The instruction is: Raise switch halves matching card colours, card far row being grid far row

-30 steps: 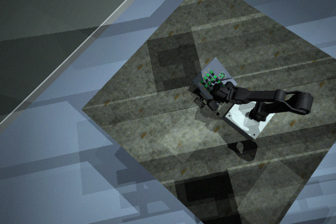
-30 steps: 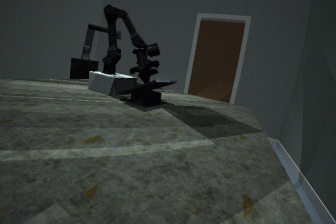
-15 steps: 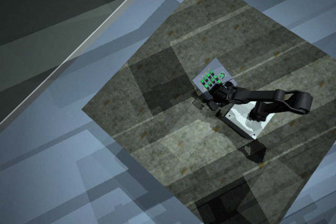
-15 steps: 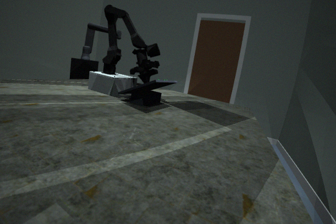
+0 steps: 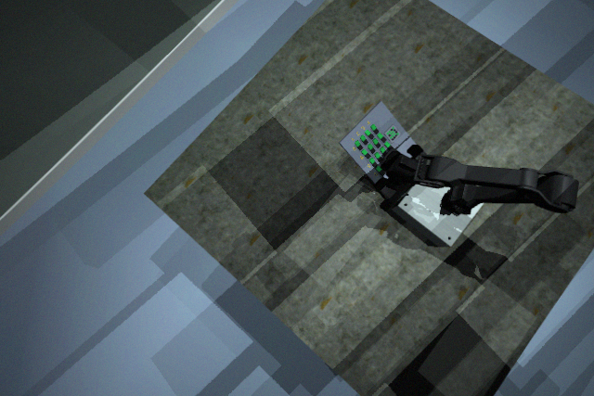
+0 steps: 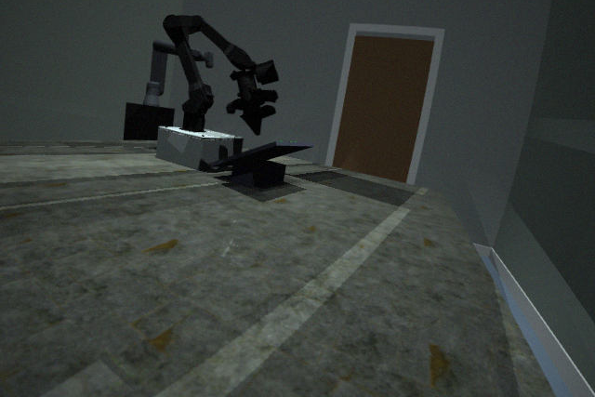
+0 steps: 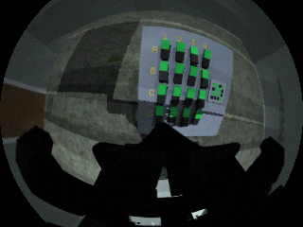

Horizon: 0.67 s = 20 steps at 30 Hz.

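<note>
- My end effector (image 5: 386,164) (image 6: 257,131) (image 7: 161,125) is pictured with its fingers pressed together and nothing pinched between them, its tip pointed down above the panel and apart from it in the exterior view.
- The panel (image 5: 382,111) (image 6: 294,146) (image 7: 151,37), a tilted blue-grey board, rides on a dark stand (image 6: 269,174) upon the mottled stone-look counter (image 5: 288,281) (image 6: 191,262) (image 7: 82,113).
- Sixteen switches (image 5: 375,142) (image 7: 178,70), green and black, line up on the panel in rows lettered A to D and columns numbered 1 to 4; which half of each stands raised, I cannot tell for certain.
- The small card (image 5: 393,133) (image 7: 217,92) sits at 3 o'clock from the grid in the wrist view, its green and dark squares too small to read surely.
- My fingertips appear at 7 o'clock from the grid's middle in that view, just beside row D.
- My black arm (image 5: 489,178) (image 6: 220,39) rises from a pale base box (image 5: 450,231) (image 6: 175,146), at 9 o'clock from the panel in the exterior view.
- A brown door (image 6: 384,104) stands at 2 o'clock from the panel in the exterior view.
</note>
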{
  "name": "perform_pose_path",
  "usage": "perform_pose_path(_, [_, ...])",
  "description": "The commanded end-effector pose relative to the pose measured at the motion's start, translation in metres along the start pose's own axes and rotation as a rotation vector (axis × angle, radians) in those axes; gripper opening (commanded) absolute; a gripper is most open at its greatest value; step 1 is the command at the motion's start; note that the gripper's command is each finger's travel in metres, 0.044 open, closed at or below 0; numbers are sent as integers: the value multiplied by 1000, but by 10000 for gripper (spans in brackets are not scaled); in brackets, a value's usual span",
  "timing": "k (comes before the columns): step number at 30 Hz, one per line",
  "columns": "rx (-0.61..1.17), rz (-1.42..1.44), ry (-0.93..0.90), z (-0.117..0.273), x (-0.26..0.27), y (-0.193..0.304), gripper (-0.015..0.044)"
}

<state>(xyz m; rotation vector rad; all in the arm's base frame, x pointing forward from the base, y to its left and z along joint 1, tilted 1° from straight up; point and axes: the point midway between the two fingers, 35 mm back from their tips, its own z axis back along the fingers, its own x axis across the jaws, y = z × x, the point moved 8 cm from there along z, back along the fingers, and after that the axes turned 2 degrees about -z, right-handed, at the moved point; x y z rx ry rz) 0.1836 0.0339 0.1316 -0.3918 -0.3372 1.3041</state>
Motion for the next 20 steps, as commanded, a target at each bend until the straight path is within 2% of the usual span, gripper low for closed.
perform_pose_path(1, [3, -2, 7, 6, -2, 1, 0])
perform_pose_path(9, [-1, 0, 10, 13, -39, -49, 0])
perform_pose_path(20, [-2, 0, 11, 13, -40, -50, 0])
